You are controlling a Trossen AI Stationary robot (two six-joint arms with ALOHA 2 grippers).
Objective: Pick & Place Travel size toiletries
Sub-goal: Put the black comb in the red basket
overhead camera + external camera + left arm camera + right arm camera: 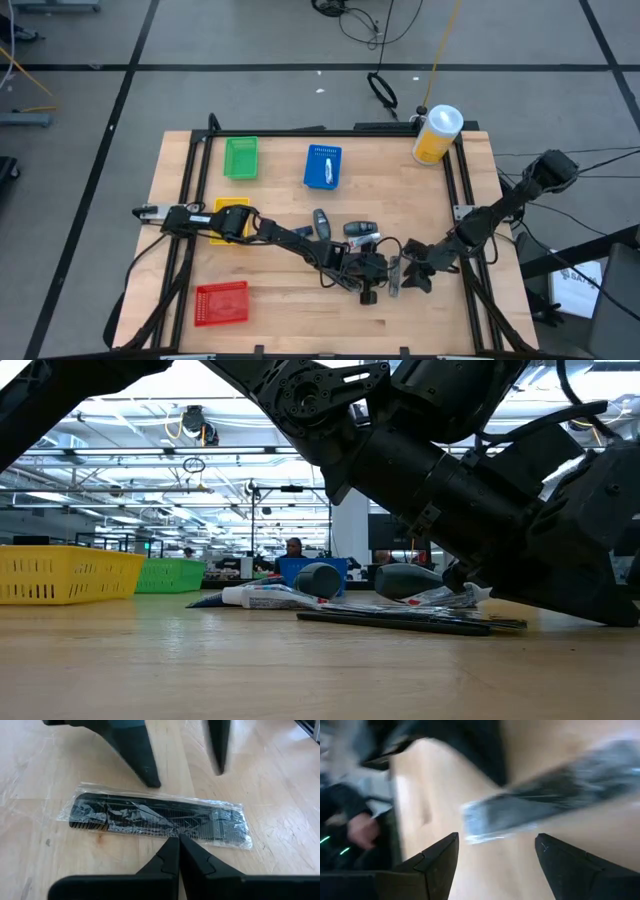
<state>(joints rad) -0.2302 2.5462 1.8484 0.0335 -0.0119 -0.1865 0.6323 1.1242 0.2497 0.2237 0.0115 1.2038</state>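
Both arms meet over the front right part of the counter (300,300), where a black comb sealed in a clear wrapper (160,817) lies flat on the wood. This looks like the pick step for that comb, with no lift begun: the wrapper rests fully on the counter.

The left claw (176,849) sits low, just beside the near long edge of the wrapper. Its fingertips are pressed together at the wrapper's border, and I cannot tell whether they pinch any film or merely touch it. In the overhead view the same claw (368,280) shows as a dark mass beside the grey packet.

The right claw (495,847) comes in from the opposite side with its fingers spread wide and nothing between them; the comb's wrapper (545,800) lies ahead of it, apart from both tips. Its two dark fingers (145,755) show in the left wrist view hanging just past the far edge of the comb.

The other toiletries, a white tube (255,596) and dark little bottles (318,579), lie in a loose cluster near the counter's middle. A green tray (240,158), a blue tray (322,166), a yellow tray (60,575) and a red tray (221,303) wait around them.

The next move probably calls for one claw to straddle the thin comb across its narrow width, press close to the wood and close firmly, since the slick film may slip.
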